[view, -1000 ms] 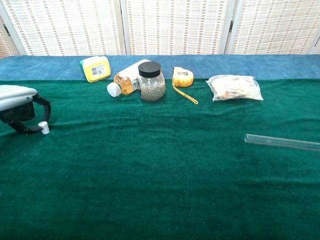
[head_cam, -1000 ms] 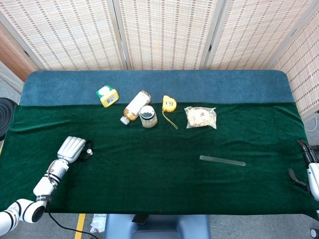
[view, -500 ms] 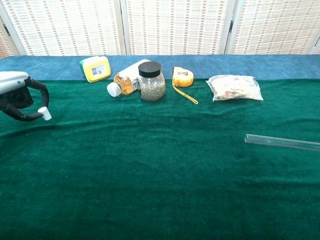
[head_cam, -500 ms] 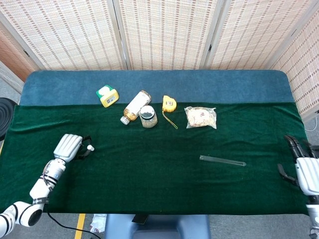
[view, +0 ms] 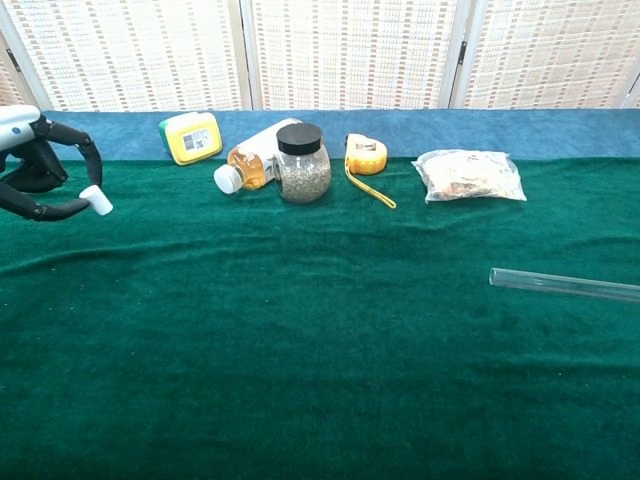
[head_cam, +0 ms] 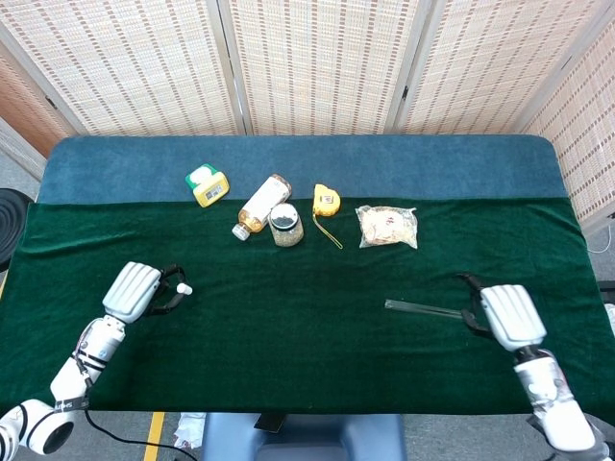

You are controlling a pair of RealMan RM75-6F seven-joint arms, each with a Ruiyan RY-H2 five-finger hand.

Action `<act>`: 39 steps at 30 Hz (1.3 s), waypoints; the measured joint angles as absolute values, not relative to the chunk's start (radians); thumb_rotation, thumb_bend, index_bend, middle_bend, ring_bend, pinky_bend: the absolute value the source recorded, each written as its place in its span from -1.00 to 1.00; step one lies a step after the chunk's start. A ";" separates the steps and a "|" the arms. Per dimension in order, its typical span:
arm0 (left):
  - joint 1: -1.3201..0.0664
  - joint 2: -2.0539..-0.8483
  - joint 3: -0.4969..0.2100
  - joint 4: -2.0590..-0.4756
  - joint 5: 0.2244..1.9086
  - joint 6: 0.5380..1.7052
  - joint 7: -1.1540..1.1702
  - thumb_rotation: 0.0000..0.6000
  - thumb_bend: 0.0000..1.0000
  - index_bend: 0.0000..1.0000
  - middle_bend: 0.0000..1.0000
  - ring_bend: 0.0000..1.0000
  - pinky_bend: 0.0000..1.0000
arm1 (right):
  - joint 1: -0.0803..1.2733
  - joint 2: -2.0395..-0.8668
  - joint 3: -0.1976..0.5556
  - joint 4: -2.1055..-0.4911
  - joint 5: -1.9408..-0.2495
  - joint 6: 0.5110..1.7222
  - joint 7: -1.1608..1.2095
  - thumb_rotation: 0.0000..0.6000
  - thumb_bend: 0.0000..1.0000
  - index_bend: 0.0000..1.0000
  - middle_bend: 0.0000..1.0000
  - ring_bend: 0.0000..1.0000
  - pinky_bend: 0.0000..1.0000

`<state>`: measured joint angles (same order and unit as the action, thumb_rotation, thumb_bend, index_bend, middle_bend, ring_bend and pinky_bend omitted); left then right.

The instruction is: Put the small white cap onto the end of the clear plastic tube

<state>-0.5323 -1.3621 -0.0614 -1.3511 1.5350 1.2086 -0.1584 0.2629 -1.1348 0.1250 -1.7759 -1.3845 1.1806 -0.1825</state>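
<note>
Holding: the small white cap (head_cam: 184, 289) is pinched at the fingertips of the left robot hand (head_cam: 135, 291), which is raised clear of the green cloth in the chest view.
Left robot hand state: closed on the cap, the dark fingers (view: 62, 136) curled round toward it; nothing else is held.
Cap position: carried at the inner tip of the left robot hand, above the tabletop (head_cam: 288, 346), well apart from the tube.
Right robot hand: seen only in the head view (head_cam: 507, 315), hovering at the far right end of the clear plastic tube (head_cam: 428, 309); its dark fingers (head_cam: 470, 282) are curled over that end.
Right robot hand state: the tube is not gripped; whether it is touched cannot be told from either view.
Tube position: laid flat on the green cloth, its right end under the right robot hand's fingers, its open left end pointed toward the left robot hand across the cloth.
Beyond the left robot hand: a yellow and green box (head_cam: 208, 185) is found further back on the tabletop.
Between the robot hands, at the back: a bottle with amber liquid (head_cam: 261, 204) is laid on its side, touching a glass jar with a black lid (head_cam: 285, 225); a yellow tape measure (head_cam: 327, 202) is just beside them.
Beyond the right robot hand: a clear bag of pale contents (head_cam: 388, 227) is laid behind the tube.
</note>
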 measured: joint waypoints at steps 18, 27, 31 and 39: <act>-0.522 -1.353 -0.029 -1.367 1.544 1.179 -0.153 1.00 -0.06 0.25 1.00 0.78 0.69 | 0.401 -1.312 0.121 -1.646 -1.105 0.999 -0.334 1.00 -0.22 -0.31 0.68 1.00 0.89; -0.526 -1.365 -0.026 -1.357 1.541 1.163 -0.155 1.00 -0.06 0.25 1.00 0.78 0.69 | 0.401 -1.347 0.097 -1.596 -1.084 1.012 -0.340 1.00 -0.27 -0.20 0.72 1.00 0.92; -0.528 -1.370 -0.026 -1.351 1.542 1.160 -0.159 1.00 -0.06 0.25 1.00 0.78 0.69 | 0.404 -1.361 0.097 -1.574 -1.072 1.012 -0.330 1.00 -0.29 -0.17 0.74 1.00 0.92; -0.527 -1.377 -0.025 -1.341 1.541 1.158 -0.164 1.00 -0.06 0.25 1.00 0.78 0.69 | 0.416 -1.384 0.099 -1.542 -1.057 1.004 -0.321 1.00 -0.29 -0.12 0.74 1.00 0.92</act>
<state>-0.5275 -1.3767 -0.0254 -1.3409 1.5411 1.1584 -0.1640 0.4164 -1.3838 0.0995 -1.5419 -1.0568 1.0045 -0.3215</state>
